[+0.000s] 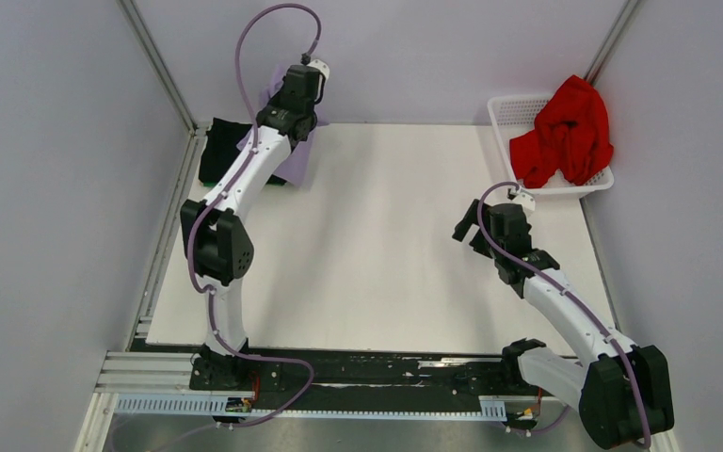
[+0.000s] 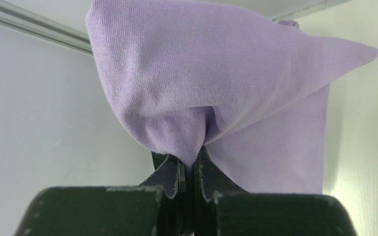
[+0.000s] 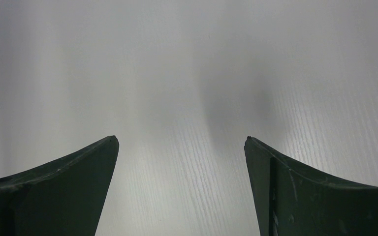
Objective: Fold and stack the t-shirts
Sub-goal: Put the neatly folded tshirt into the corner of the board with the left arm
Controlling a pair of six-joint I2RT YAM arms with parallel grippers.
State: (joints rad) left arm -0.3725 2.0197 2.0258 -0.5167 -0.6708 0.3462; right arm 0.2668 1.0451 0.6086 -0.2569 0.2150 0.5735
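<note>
My left gripper (image 2: 189,160) pinches the lavender t-shirt (image 2: 216,83) at the table's (image 1: 377,245) 11 o'clock, beside the black t-shirt (image 1: 216,151). My right gripper (image 3: 181,140) hangs spread at 3 o'clock. The red t-shirt (image 1: 570,137) fills the basket (image 1: 513,105) at 1 o'clock.

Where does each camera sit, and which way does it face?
Top external: above and behind the bases, looking down on the table; both arms show.
Left wrist: on the left arm, facing the lavender t-shirt clamped in the left gripper.
Right wrist: faces bare table past the open right gripper.
Shared: top and left wrist both show that t-shirt.
</note>
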